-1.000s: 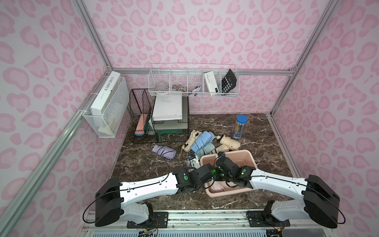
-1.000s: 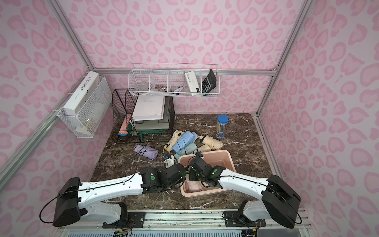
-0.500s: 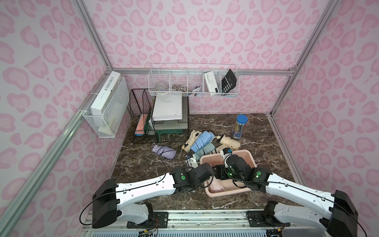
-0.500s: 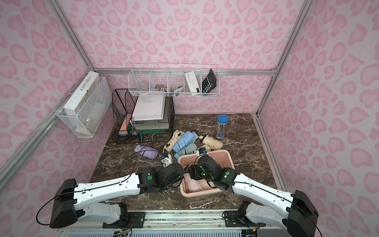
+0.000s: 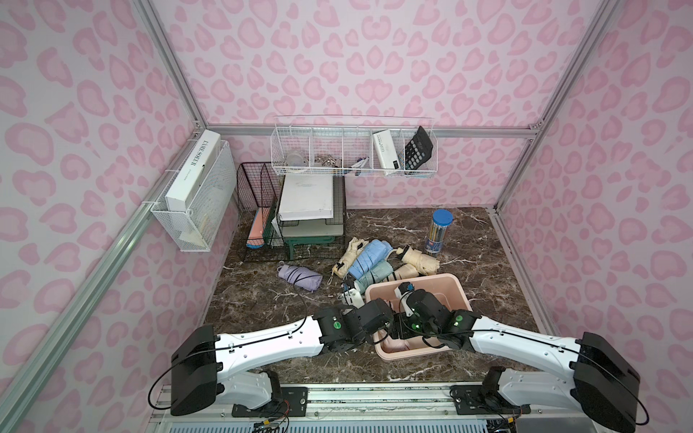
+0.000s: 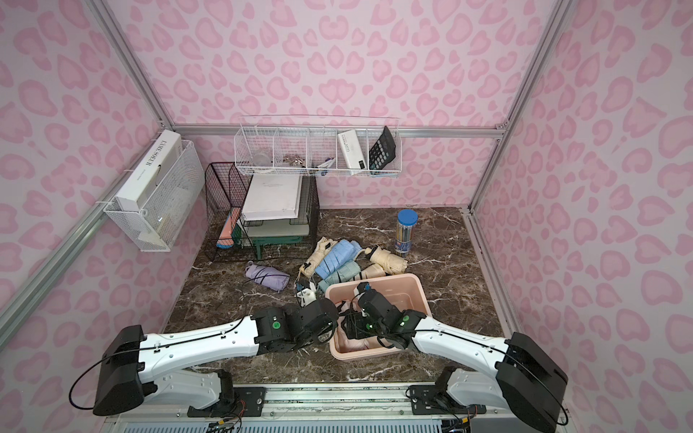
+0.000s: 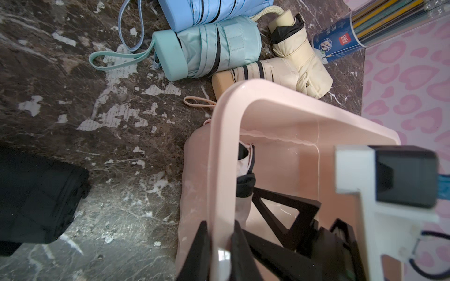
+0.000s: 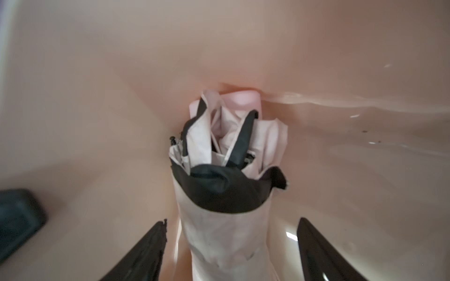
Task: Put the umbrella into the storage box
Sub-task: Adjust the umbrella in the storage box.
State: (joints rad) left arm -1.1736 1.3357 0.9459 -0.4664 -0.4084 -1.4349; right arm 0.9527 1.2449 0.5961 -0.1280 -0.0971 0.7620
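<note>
Left gripper [image 7: 219, 226] clamped on the storage box [image 7: 280, 109] rim; right gripper [image 8: 231, 220] spread wide over the pale pink umbrella [image 8: 224, 233] inside it.

The right gripper's fingers stand one to each side of the folded umbrella, a gap showing on both sides, so nothing is gripped. The umbrella lies on the box floor between them, running away from the hand, its far end near the wall ahead. Just beside it, the left gripper pinches the rim, one finger outside, one inside. Beyond the box's far corner from that hand lie a mint umbrella [image 7: 214, 46], a blue umbrella [image 7: 207, 9] and a cream umbrella [image 7: 299, 56] on the marble table [image 5: 262, 300], with a pencil tube [image 5: 437, 232] farther out.
</note>
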